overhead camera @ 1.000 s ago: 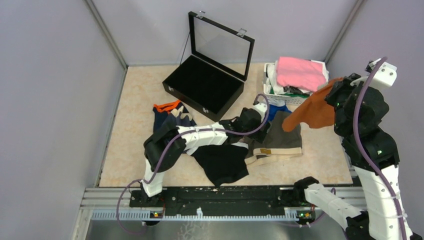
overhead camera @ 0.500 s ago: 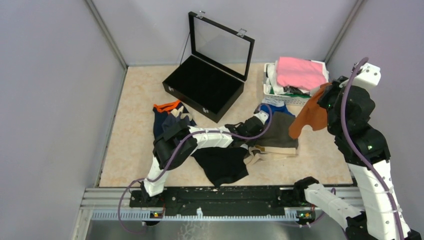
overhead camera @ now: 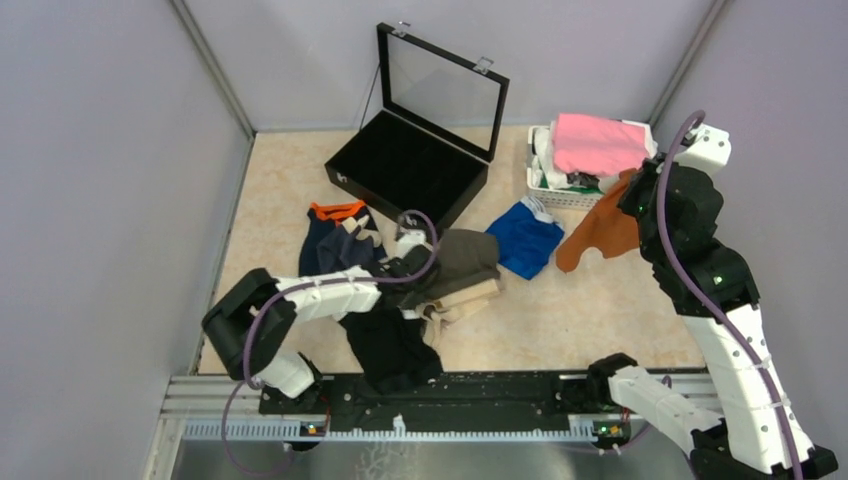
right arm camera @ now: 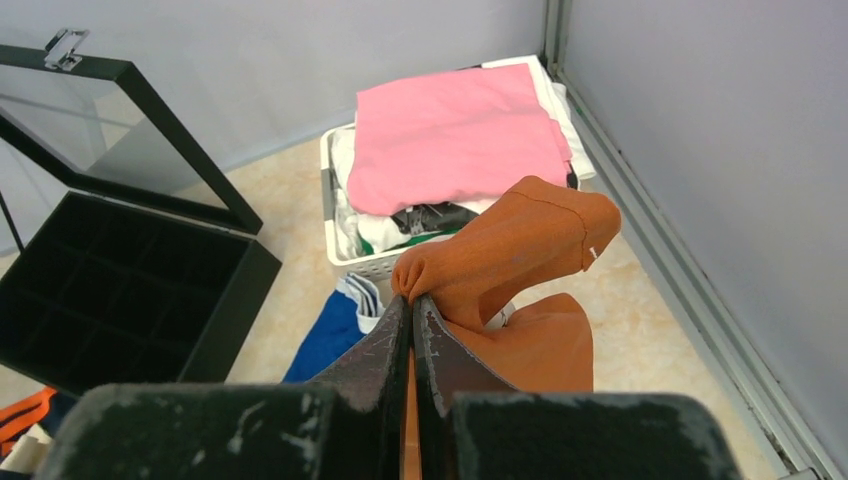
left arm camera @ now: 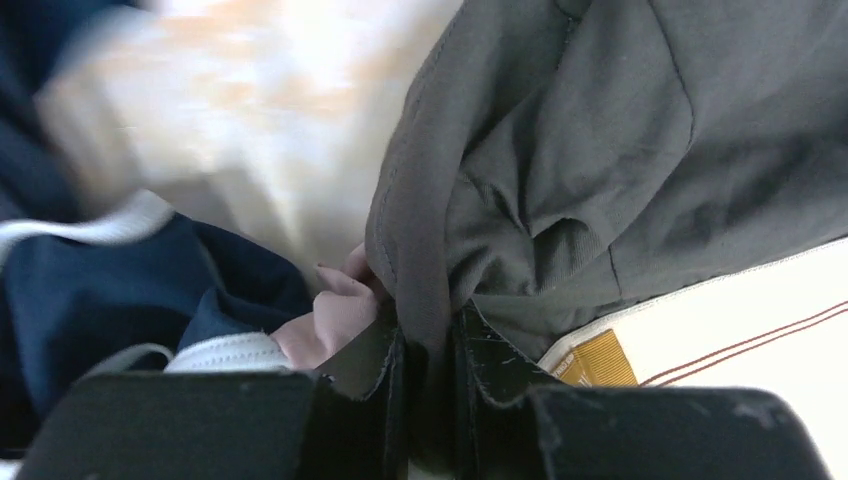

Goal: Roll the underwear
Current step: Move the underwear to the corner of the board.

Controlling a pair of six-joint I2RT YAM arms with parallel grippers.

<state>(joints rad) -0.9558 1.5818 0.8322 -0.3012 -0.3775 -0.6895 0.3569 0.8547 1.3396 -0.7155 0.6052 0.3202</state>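
At the left-centre of the table (overhead camera: 270, 200), our left tool (left arm camera: 425, 340) has just pinched a fold of the grey briefs (left arm camera: 600, 150) and dragged them leftwards, uncovering the royal blue briefs (overhead camera: 525, 238). Rightwards, our right tool (right arm camera: 412, 305), clamped on the rust-orange briefs (right arm camera: 520, 240), has sunk lower. We judge rolling not yet begun.

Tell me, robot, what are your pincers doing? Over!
Left pincer shut on grey briefs. Right pincer shut on orange briefs, hanging. Neither rolled yet. Blue briefs lie between them.
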